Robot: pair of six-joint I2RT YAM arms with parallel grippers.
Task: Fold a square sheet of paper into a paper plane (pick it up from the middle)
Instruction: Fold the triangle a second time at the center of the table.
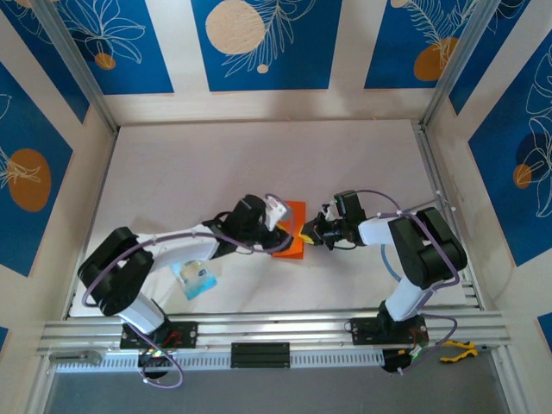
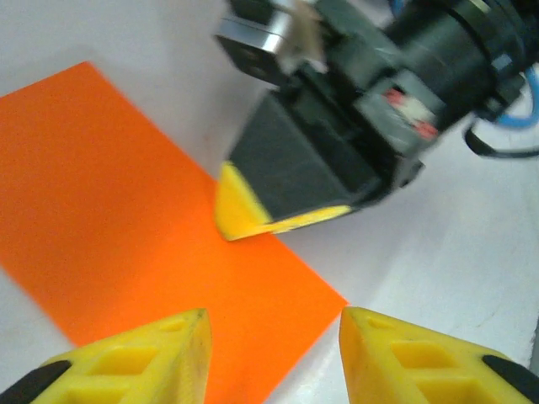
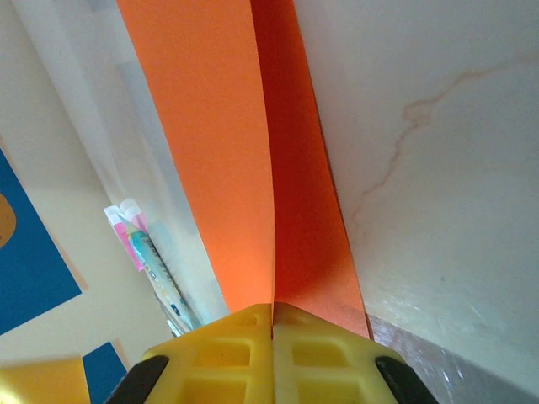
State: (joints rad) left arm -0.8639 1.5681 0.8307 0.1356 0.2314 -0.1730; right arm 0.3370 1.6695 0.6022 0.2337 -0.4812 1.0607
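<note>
Right gripper (image 3: 272,313) clamped on folded orange sheet (image 3: 219,151), right edge: anchors layers. Left gripper (image 2: 274,345) jaws apart, empty, above sheet: likely free for creasing.

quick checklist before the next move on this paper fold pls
1. Right gripper shut on the square sheet of paper: ok.
2. Two layers meeting in that pinch: ok.
3. Layer edges lined up: cannot tell.
4. Left gripper open above the sheet: ok.
5. Blue packet lying apart from the sheet: ok.
6. Pointed plane shape formed: not ok, the sheet is a plain rectangle.
</note>
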